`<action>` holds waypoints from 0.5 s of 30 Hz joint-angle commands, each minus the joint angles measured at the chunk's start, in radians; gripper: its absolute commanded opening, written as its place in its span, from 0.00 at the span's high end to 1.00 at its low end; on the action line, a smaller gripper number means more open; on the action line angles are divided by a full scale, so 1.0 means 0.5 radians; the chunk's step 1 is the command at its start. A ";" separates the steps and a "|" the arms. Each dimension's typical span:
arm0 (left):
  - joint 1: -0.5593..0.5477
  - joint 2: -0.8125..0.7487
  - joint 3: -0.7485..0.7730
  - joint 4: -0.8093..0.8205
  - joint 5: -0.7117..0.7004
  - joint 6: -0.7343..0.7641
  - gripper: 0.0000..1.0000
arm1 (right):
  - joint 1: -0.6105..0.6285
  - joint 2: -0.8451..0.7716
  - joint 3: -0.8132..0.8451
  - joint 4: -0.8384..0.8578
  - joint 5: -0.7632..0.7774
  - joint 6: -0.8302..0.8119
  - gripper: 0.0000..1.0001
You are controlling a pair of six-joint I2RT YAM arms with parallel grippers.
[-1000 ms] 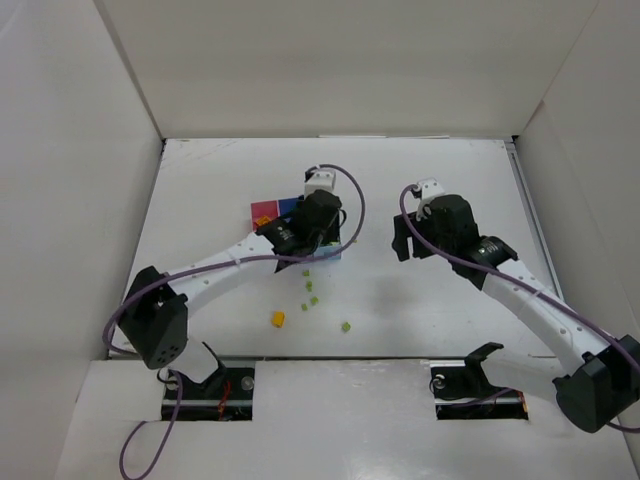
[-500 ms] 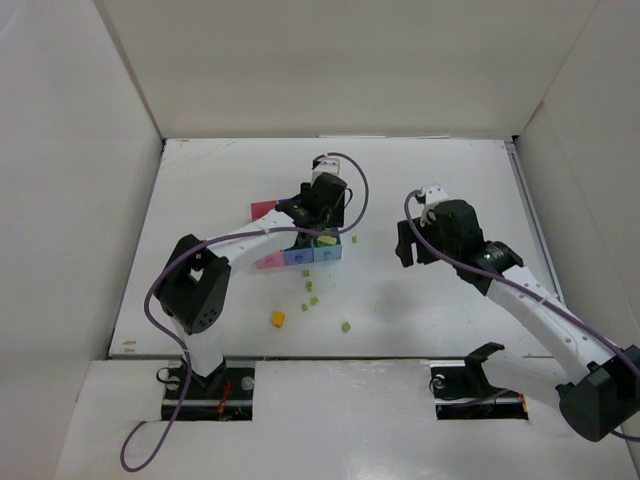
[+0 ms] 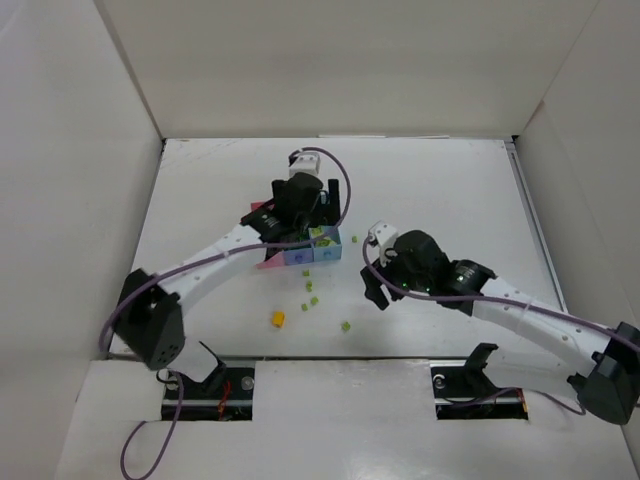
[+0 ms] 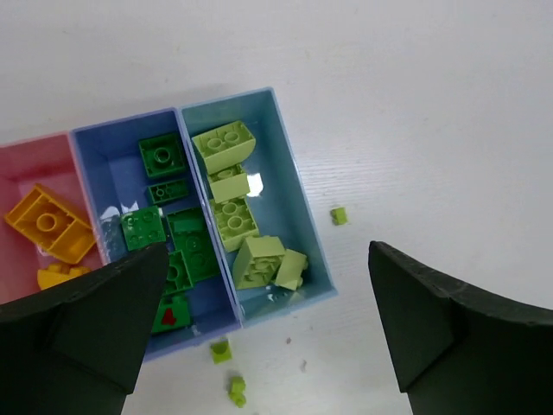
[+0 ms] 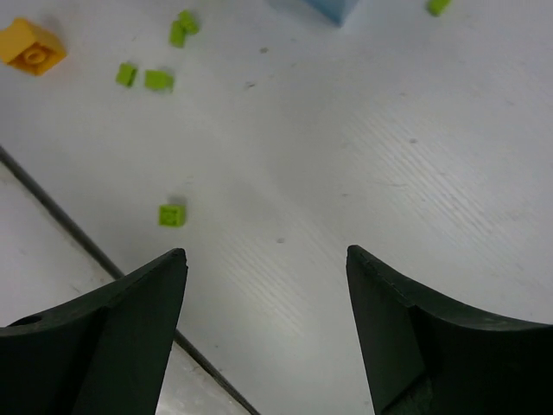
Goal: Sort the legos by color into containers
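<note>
The work surface is a white table [image 3: 440, 190] with a matt finish; fine parallel grain lines show on it in the wrist views. Three plain white panels enclose it: a far panel [image 3: 340, 60], a left panel [image 3: 60, 180] and a right panel [image 3: 590, 130]. A narrow pale strip [image 3: 528, 215] runs along the table's right edge. At the near edge, a white board [image 3: 340, 410] carries a left cut-out [image 3: 238, 395] and a right cut-out [image 3: 500, 402], both rectangular. Lighting is even and diffuse; shadows are soft.
</note>
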 commanded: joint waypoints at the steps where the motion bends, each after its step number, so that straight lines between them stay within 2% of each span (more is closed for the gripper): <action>1: -0.058 -0.378 -0.160 -0.041 -0.066 -0.177 0.00 | 0.179 0.131 -0.010 0.171 0.008 0.034 0.22; 5: -0.105 -0.654 -0.427 -0.183 -0.084 -0.383 0.00 | 0.409 0.278 -0.062 0.327 0.054 0.114 0.24; 10: -0.203 -0.958 -0.755 -0.428 -0.133 -0.751 0.00 | 0.605 0.560 -0.037 0.376 0.201 0.172 0.25; 13: -0.221 -1.090 -0.872 -0.511 -0.133 -0.874 0.00 | 0.688 0.689 -0.013 0.395 0.281 0.197 0.25; 15: -0.246 -1.145 -0.912 -0.551 -0.112 -0.957 0.00 | 0.716 0.732 -0.013 0.416 0.324 0.255 0.31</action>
